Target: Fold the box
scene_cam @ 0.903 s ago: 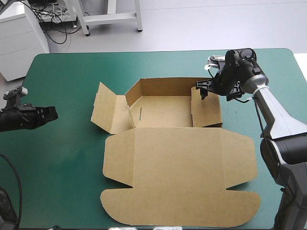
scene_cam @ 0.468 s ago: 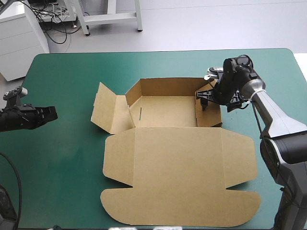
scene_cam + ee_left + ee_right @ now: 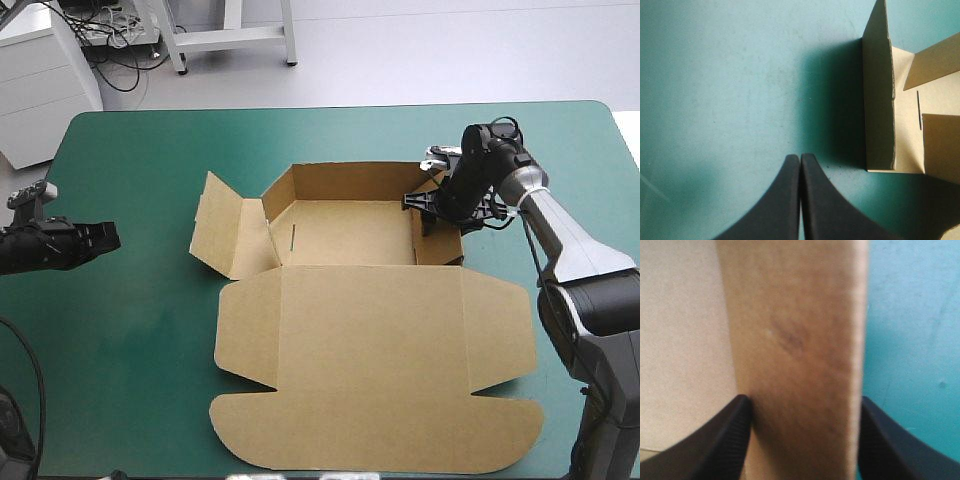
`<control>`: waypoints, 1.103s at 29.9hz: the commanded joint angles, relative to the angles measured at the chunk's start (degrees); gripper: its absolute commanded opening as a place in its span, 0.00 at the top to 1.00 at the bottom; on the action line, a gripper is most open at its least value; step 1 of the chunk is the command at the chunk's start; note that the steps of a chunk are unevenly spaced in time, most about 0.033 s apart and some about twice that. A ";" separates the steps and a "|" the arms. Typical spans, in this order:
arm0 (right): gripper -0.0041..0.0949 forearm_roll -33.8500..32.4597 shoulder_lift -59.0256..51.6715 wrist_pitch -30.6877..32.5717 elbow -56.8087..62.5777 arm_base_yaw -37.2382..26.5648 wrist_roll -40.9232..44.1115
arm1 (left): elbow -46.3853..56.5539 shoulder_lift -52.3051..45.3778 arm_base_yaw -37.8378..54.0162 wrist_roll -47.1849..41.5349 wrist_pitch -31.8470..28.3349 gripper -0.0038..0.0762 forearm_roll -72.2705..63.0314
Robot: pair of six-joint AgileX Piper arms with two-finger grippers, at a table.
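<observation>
The teal-green surface (image 3: 120, 340) is mostly taken up by the box (image 3: 370, 370), which lies in the middle. Its big lid panel is flat on the near side. The tray part sits beyond it, with the far wall and the right wall (image 3: 440, 245) raised. The left flap (image 3: 222, 232) splays outward, only half up.

My right fingers (image 3: 730, 435) are at the right wall. They stand apart with a strip of brown board between them, one on the tray side and one on the side toward the surface's right edge. They straddle the board rather than pinch it, so I have hold of nothing there.

That wall's long axis runs from the near side of the tray to the far side, and the fingers sit across it near its far end. As I judge it, any push to tuck the wall has to go sideways, toward the tray floor, not along the wall.

My left fingers (image 3: 785, 200) are pressed together into one point and hold nothing. They hover over bare cover near the surface's left edge, well apart from the box. The left flap stands to the right of their tip, edge-on to them, with its own long axis also running near to far.

So the left arm is the nearer one for that flap, and the right arm is already placed on its wall. I reckon the right wall gets finished first.
</observation>
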 commanded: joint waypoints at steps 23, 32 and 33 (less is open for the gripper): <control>0.96 10.89 -20.61 1.22 -1.30 -0.12 -13.48 | -1.35 0.19 -0.28 0.18 0.09 0.99 -3.39; 0.97 14.19 -28.93 1.00 -1.30 -0.12 -20.86 | -1.35 1.97 -0.28 0.18 1.61 0.99 -6.45; 0.97 14.03 -28.90 0.84 -1.30 -0.12 -22.60 | -1.35 2.10 -0.28 0.18 2.44 0.99 -7.87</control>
